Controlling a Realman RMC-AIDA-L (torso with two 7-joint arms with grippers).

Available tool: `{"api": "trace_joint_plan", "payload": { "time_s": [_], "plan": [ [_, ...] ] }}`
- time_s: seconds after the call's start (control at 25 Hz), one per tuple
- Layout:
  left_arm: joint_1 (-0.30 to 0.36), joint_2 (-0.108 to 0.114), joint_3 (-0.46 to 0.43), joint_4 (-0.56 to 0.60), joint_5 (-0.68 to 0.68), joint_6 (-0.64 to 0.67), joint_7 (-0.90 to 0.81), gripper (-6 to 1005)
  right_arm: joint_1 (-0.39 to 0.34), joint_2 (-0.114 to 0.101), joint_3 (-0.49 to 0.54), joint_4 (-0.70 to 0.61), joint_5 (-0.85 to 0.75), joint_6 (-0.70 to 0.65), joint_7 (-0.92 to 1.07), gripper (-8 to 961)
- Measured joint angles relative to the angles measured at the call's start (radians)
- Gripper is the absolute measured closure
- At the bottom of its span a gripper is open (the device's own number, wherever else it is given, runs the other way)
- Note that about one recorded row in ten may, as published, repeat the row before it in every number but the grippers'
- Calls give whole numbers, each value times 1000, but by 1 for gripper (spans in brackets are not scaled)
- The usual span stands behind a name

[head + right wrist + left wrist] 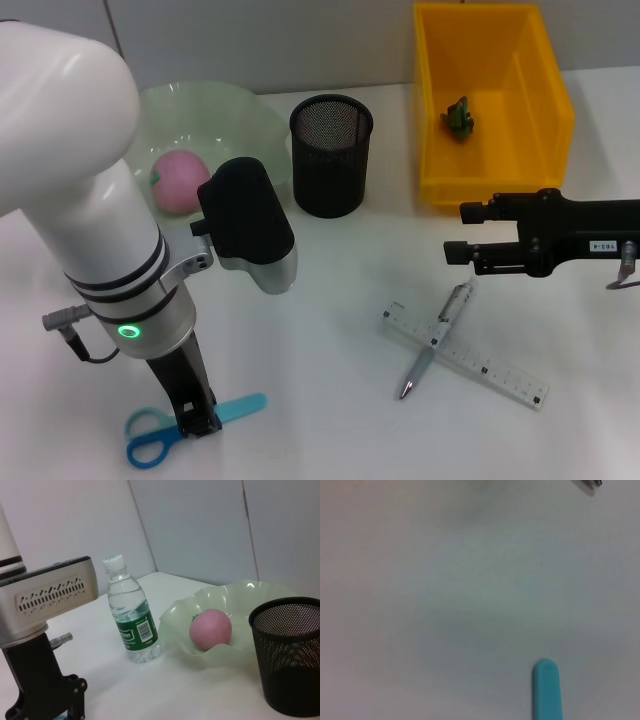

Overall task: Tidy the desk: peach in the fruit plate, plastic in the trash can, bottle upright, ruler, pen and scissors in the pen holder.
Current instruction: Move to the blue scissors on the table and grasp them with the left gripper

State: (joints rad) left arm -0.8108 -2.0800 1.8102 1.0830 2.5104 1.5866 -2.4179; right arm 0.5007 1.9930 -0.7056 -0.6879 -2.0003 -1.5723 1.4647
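Note:
My left gripper reaches down onto the blue scissors at the near left of the desk. The scissors' teal blade tip shows in the left wrist view. My right gripper is open and empty, hovering just above the top end of the silver pen. The pen lies across the clear ruler. The pink peach sits in the green fruit plate. The green plastic piece lies in the yellow bin. The water bottle stands upright beside the plate. It is hidden in the head view.
The black mesh pen holder stands between the plate and the yellow bin and looks empty. My left arm's white body fills the left side of the head view. A wall runs along the back of the desk.

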Motion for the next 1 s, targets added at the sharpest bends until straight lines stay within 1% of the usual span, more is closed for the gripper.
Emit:
{"api": "trace_joint_plan", "payload": {
  "time_s": [0.04,0.6,1.0],
  "plan": [
    [1,0,-1,0,0,0,1,767,0,0,0,0,0,0,1,231],
    [-1,0,-3,1,2,-5,17,662,1,-1,0,-6,0,0,14,242],
    [-4,0,0,-22,8,-10,25,673,3,0,0,-4,0,0,18,250]
  ]
}}
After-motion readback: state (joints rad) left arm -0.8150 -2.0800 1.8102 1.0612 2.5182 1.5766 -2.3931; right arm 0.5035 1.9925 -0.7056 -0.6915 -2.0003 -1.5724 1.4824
